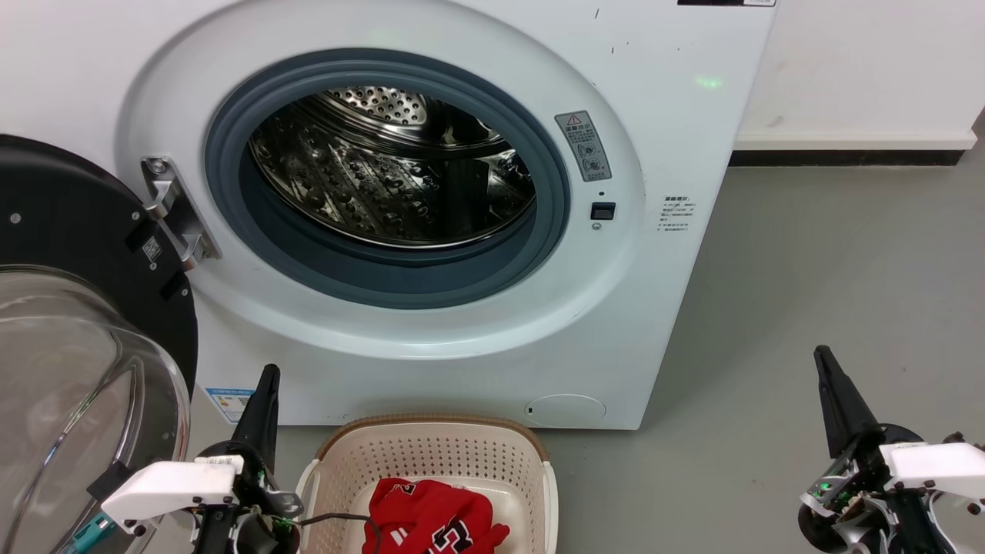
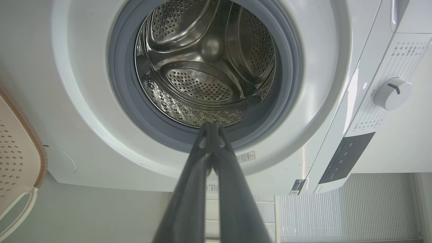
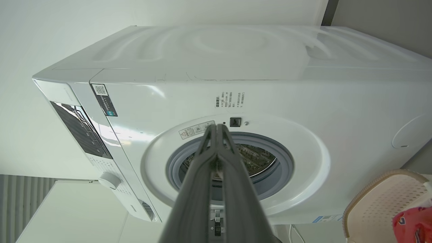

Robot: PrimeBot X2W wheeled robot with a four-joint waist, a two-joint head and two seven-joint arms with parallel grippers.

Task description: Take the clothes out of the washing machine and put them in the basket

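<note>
The white washing machine (image 1: 677,100) stands open, its steel drum (image 1: 392,165) bare of any fabric. Below it on the floor sits the cream basket (image 1: 431,450), holding red clothes (image 1: 431,519) with white and black lettering. My left gripper (image 1: 267,377) is shut, low at the basket's left side, holding nothing. My right gripper (image 1: 823,360) is shut too, off to the right over the floor. In the left wrist view the shut left gripper (image 2: 212,125) points at the drum (image 2: 206,60). In the right wrist view the shut right gripper (image 3: 216,127) points at the porthole (image 3: 266,158), with the basket (image 3: 378,199) and clothes (image 3: 413,224) at the lower right.
The black-rimmed glass door (image 1: 77,338) hangs open at the left, close to my left arm. Grey floor (image 1: 808,292) spreads to the right of the machine, up to a white wall with a dark skirting (image 1: 846,158).
</note>
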